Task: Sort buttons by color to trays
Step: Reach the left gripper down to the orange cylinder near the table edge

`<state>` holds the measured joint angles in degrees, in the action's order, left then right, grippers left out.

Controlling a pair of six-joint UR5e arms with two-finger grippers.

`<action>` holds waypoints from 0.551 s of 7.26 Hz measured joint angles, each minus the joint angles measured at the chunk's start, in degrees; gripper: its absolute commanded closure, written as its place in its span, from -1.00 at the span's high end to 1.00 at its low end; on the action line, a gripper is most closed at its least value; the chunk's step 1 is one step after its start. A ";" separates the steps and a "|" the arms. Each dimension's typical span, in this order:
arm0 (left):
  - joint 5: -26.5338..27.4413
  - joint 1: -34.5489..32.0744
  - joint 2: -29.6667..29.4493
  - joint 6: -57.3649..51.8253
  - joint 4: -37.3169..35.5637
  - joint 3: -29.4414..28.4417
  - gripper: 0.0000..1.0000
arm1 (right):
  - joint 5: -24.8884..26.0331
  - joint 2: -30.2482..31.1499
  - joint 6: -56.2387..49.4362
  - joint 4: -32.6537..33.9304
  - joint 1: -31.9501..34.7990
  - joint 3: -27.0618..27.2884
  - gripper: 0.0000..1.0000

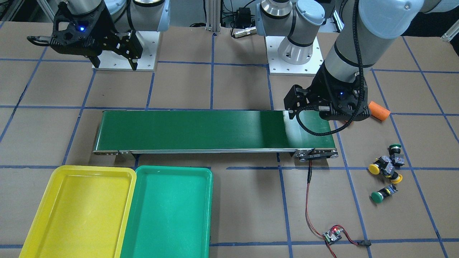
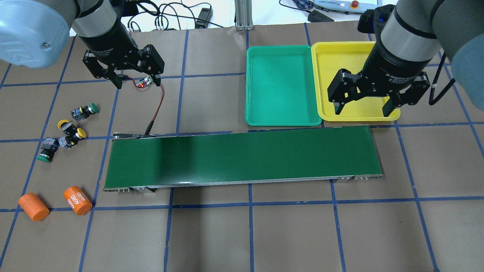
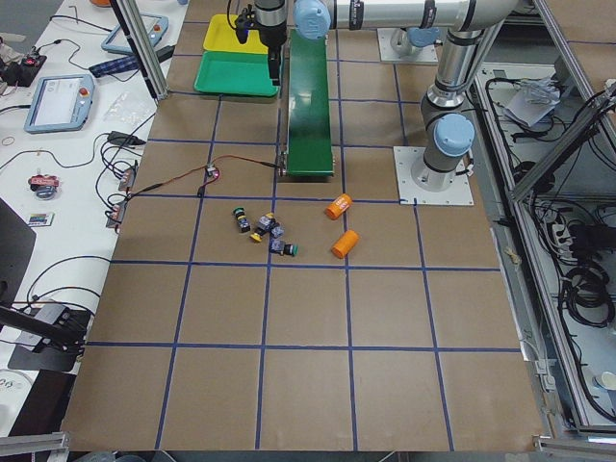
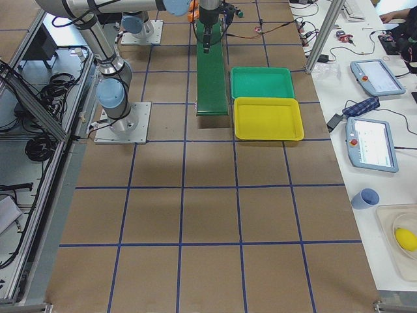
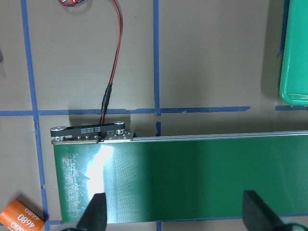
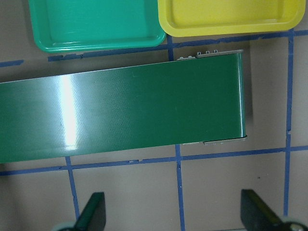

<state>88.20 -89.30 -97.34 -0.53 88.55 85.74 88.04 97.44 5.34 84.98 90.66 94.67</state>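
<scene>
— What is seen nearest on the tabletop [image 2: 287,234], looking from over the robot's shoulders?

— Two orange cylinders [image 2: 77,200] are seen at eight o'clock from the middle of the dark-green belt [image 2: 242,158]. They are laid on their sides, and one is printed "4680".

— Where are the buttons found?

— Four buttons [image 2: 69,128] are clustered on the bare tabletop at nine o'clock from the belt's middle, just off its left end. Two yellow-capped ones are packed close together. One green-capped button [image 2: 45,150] is nearer and the other green-capped button [image 2: 85,111] farther.

— And the trays?

— Beyond the belt, at one o'clock, the green tray [image 2: 281,85] and the yellow tray [image 2: 340,56] are set side by side. The yellow is at three o'clock of the green.

— How are the pincers held?

— The left pincer [image 2: 137,82] is spread wide with nothing gripped, raised about the belt's left end. The right pincer [image 2: 363,110] is likewise spread wide and bare, raised about the belt's right end.
</scene>
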 measured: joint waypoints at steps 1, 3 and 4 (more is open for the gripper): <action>0.03 -0.01 -0.04 0.00 -0.13 -0.01 1.00 | 0.17 0.00 -0.17 0.09 -0.02 0.00 1.00; 0.42 0.11 0.35 -0.23 -0.13 0.76 1.00 | 0.47 -0.06 -0.30 0.10 -0.19 0.00 1.00; 0.67 1.27 0.23 -0.60 0.07 1.00 1.00 | 0.30 -0.03 -0.27 -0.03 -0.12 0.09 1.00</action>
<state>88.86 -88.03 -97.11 -1.13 88.62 86.74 88.33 97.40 5.07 84.95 90.54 94.76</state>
